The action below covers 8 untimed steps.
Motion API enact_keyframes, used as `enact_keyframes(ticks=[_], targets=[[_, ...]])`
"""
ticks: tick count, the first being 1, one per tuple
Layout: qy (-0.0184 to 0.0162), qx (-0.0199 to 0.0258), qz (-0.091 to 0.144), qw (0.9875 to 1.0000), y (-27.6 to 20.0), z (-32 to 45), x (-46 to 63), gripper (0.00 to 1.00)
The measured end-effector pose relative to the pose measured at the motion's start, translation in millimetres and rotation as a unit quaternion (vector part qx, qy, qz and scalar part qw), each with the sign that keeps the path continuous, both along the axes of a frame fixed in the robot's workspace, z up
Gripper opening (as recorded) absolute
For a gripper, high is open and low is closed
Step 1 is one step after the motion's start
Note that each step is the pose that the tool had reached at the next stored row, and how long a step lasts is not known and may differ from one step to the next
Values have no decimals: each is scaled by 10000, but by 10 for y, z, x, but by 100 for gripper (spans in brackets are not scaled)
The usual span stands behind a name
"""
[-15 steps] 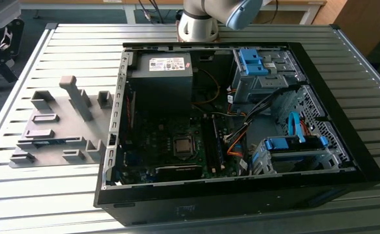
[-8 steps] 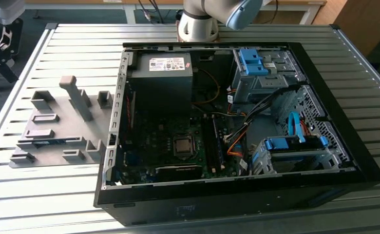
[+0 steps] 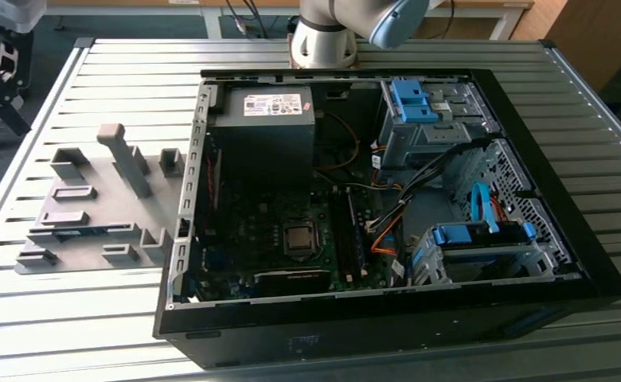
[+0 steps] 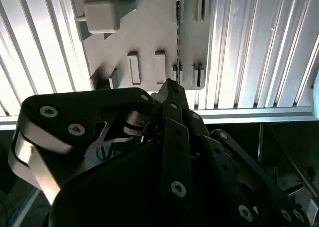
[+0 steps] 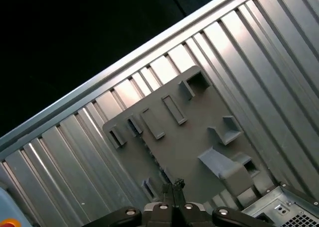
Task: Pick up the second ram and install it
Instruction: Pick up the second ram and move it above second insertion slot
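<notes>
Pincer (image 4: 172, 86) pressed together and empty, aimed straight down over the second ram (image 4: 177, 42), on edge in grey holder (image 4: 149, 32)

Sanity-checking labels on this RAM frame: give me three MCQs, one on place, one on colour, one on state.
1. Where does the grey fixture sit relative to the PC case?
A) on the exterior view's left of it
B) inside it
C) on the exterior view's right of it

2. What colour are the drive-bay clips?
A) red
B) blue
C) yellow

3. The second ram is:
A) clamped in the gripper
B) lying loose inside the case
C) standing on edge in the fixture

Answers:
1 A: the fixture lies on the slatted table beside the case.
2 B: the clips are plainly blue.
3 C: both wrist views show the gripper above the ram, apart from it.
</notes>
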State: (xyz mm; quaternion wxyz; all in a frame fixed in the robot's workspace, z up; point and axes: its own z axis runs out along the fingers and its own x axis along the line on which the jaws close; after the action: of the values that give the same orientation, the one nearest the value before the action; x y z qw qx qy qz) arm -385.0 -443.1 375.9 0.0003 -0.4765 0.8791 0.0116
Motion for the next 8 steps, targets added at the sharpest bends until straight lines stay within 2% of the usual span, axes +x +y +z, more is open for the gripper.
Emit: enact_keyframes(ticks=[4, 8], targets=[[0, 0, 347, 9994, 0, -6, 0, 11], [0, 0, 669, 9978, 0, -9, -1, 11]])
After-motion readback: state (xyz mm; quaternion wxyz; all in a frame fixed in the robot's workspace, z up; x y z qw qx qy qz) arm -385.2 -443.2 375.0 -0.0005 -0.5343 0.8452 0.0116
